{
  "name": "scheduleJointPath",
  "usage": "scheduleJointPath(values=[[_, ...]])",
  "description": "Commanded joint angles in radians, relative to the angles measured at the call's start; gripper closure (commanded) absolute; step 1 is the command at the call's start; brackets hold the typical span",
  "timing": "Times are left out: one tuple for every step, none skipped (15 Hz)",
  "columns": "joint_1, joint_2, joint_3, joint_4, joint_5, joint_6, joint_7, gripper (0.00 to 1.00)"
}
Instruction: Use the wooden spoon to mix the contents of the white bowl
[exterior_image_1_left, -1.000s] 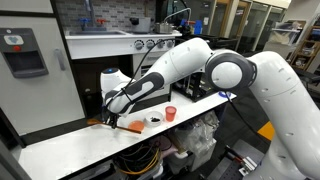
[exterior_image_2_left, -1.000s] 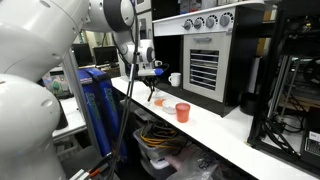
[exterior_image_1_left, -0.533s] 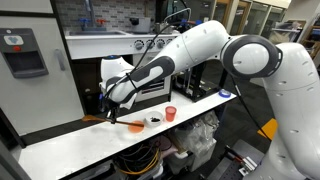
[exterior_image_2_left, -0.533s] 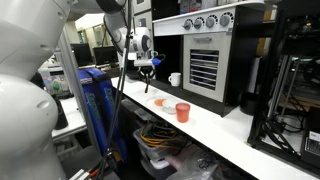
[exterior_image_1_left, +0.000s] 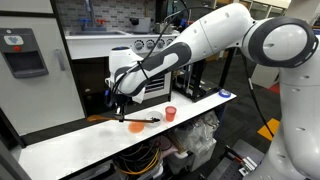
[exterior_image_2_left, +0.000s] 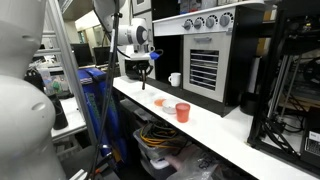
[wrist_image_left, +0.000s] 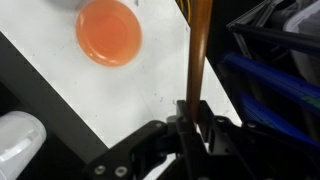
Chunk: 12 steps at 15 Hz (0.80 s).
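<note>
Gripper above the white counter, fingers clamped on wooden spoon, handle toward 12 o'clock, orange dish at 10 o'clock

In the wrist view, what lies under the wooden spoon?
The edge of the white table runs under the wooden spoon; the orange dish sits aside. The gripper, shut on the spoon, covers whatever is beneath the held end.

Pose: arm stretches in from the right, elbow high, forearm sloping down to the left. The gripper points downward, jaws closed tight on the wooden spoon.
</note>
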Motion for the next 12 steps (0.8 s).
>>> scheduleJointPath(values=[[-0.051, -0.097, 0.013, -0.101, 0.012, -0.041, -0.098, 0.97], [-0.058, -0.112, 0.009, -0.109, 0.003, -0.064, -0.123, 0.97], [-0.067, -0.124, 0.009, -0.113, 0.001, -0.090, -0.158, 0.97], [-0.071, -0.133, 0.006, -0.111, -0.012, -0.125, -0.185, 0.97], [-0.075, -0.142, 0.003, -0.106, -0.024, -0.160, -0.214, 0.97], [-0.078, -0.148, 0.001, -0.098, -0.037, -0.200, -0.246, 0.97], [-0.079, -0.153, -0.002, -0.091, -0.057, -0.236, -0.269, 0.97], [-0.076, -0.158, -0.007, -0.084, -0.089, -0.274, -0.284, 0.97], [-0.070, -0.161, -0.012, -0.078, -0.125, -0.309, -0.294, 0.97], [-0.065, -0.164, -0.016, -0.072, -0.162, -0.344, -0.303, 0.97], [-0.059, -0.163, -0.019, -0.066, -0.208, -0.378, -0.304, 0.97], [-0.052, -0.157, -0.022, -0.058, -0.259, -0.410, -0.301, 0.97]])
